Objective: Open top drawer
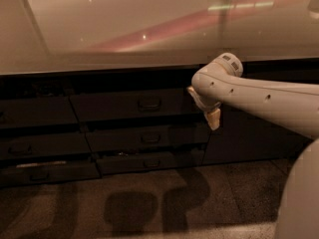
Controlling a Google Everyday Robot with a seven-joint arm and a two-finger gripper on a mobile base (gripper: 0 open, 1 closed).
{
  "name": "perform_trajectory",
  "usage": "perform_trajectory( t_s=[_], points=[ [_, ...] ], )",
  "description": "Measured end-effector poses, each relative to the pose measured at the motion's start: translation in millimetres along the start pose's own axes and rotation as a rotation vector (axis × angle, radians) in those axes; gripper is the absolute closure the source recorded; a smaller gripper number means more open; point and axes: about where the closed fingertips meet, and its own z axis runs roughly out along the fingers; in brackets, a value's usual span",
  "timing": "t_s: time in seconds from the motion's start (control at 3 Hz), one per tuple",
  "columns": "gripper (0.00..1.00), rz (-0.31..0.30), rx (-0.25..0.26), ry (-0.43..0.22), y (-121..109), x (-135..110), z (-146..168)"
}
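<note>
The top drawer is a dark grey flat front under the counter, closed, with a small dark rectangular pull handle at its centre. My gripper hangs at the end of the white arm, just to the right of the drawer's right end and level with its lower edge. It points downward, and it sits well right of the handle without touching it.
Two shallower drawers lie below the top drawer, and another stack of drawers stands to the left. A pale glossy countertop overhangs them. A dark cabinet panel is to the right. Brown floor lies in front.
</note>
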Motion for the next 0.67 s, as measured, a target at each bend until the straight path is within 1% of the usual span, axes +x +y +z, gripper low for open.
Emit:
perform_trajectory(
  t_s=[0.33,0.67],
  points=[
    [0.0,0.037,-0.075,0.007,-8.3,33.0,28.5],
    [0.0,0.037,-0.075,0.007,-8.3,33.0,28.5]
  ],
)
